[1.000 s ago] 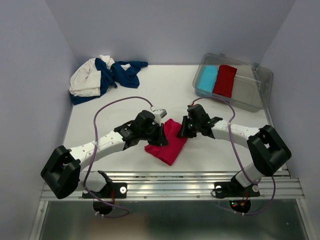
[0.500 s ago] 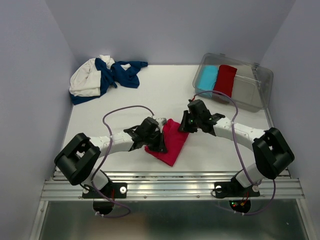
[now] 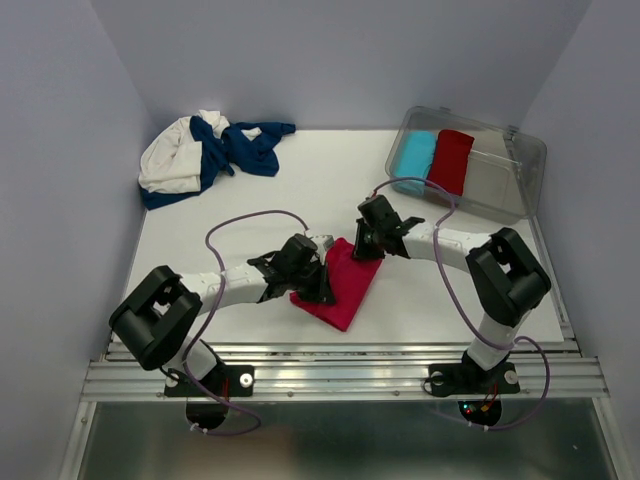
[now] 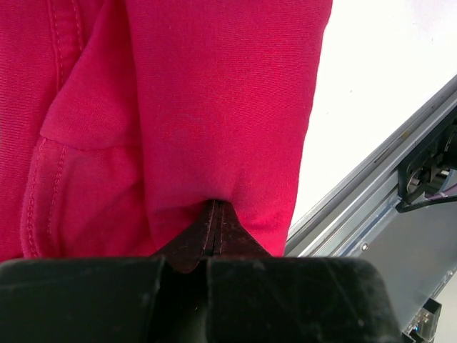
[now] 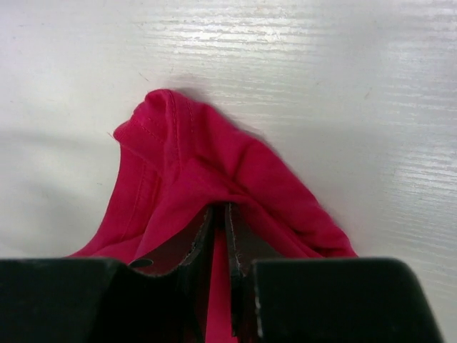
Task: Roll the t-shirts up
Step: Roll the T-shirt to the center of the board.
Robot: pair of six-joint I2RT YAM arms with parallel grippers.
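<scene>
A bright pink-red t-shirt [image 3: 342, 290] lies folded into a narrow bundle at the table's near middle. My left gripper [image 3: 318, 278] rests on its left side; in the left wrist view the gripper [image 4: 216, 204] is shut, pads pressed together, tips tucked under a fold of the t-shirt [image 4: 214, 93]. My right gripper [image 3: 362, 246] is at the bundle's far right corner. In the right wrist view it [image 5: 221, 209] is shut on a bunched fold of the t-shirt [image 5: 193, 161], with pink cloth showing between the pads. More t-shirts, navy [image 3: 235, 148] and cream-white [image 3: 170, 162], lie crumpled at the back left.
A clear plastic bin [image 3: 500, 175] at the back right holds a light-blue roll [image 3: 414, 156] and a darker red roll [image 3: 450, 160]. The metal rail [image 3: 350, 372] runs along the table's near edge, close to the bundle [image 4: 371, 193]. Purple cables loop over both arms.
The right gripper has shifted slightly farther back along the shirt's far corner, still holding cloth. The left arm swung its elbow in and its gripper slid slightly nearer; the bundle looks about as wide as before.
</scene>
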